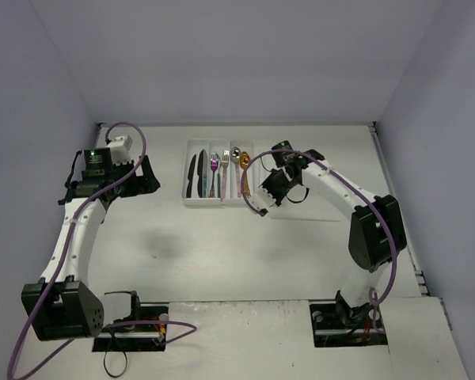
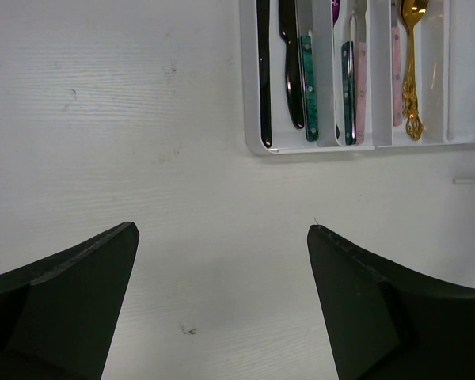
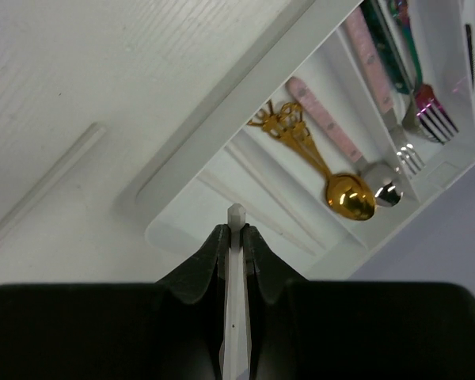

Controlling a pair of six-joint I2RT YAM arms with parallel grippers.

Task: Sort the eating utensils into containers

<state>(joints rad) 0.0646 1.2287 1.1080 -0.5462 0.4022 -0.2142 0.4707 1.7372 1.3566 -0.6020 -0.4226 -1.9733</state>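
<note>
Most utensils already lie sorted in white cutlery tray (image 1: 214,203). Remaining: pale chopstick (image 3: 236,215), pinched in right gripper (image 3: 236,231) above end compartment (image 3: 198,214); second chopstick (image 3: 43,182) on table (image 3: 79,63) just beside tray. Empty left gripper (image 2: 222,228) spread wide.

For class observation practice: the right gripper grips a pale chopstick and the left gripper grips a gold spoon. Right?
No: the left gripper is open and empty, as the left wrist view shows; the gold spoon lies in the tray.

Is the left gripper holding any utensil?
No, the left gripper is open, with only the bare table between its jaws.
</note>
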